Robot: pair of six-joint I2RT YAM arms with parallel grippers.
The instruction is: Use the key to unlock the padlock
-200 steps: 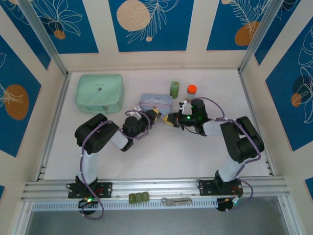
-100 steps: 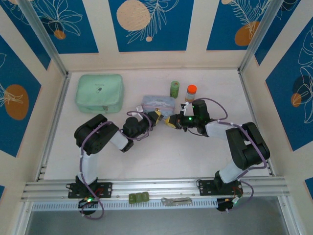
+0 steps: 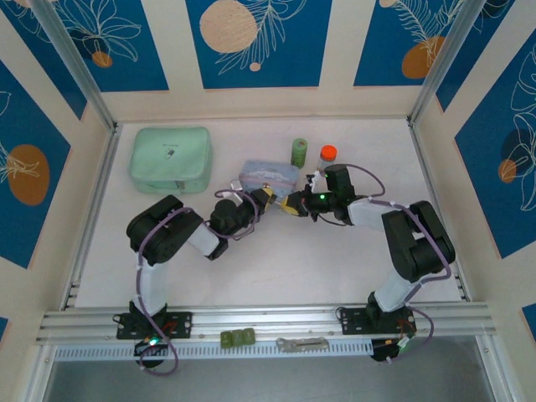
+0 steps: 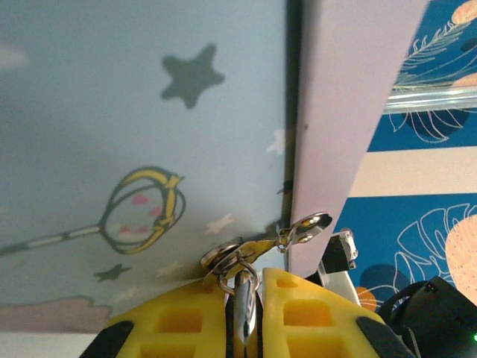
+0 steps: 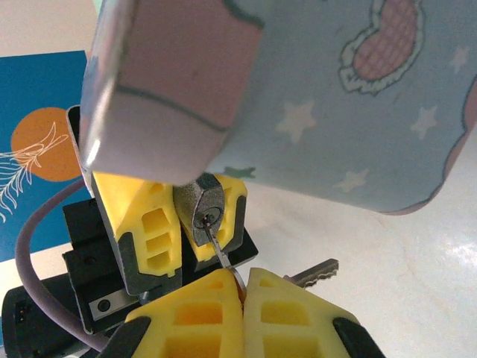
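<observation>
- White tabletop (image 3: pixel 251 251), blue patterned walls (image 3: pixel 276 50) behind
- Left gripper (image 3: pixel 267 198) clamps small dark grey metal padlock (image 5: pixel 206 212) between its fingers
- Right gripper (image 5: pixel 240 282) pinched tight on thin silvery metal key (image 5: pixel 220 252), tip just ahead at keyhole

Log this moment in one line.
left gripper: shut on padlock | right gripper: shut on key | key tip: at keyhole | padlock: by tin corner

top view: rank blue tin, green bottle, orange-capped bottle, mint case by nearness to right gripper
1. blue tin, just behind the right gripper
2. green bottle and orange-capped bottle, farther back, too close to call
3. mint case, far left
</observation>
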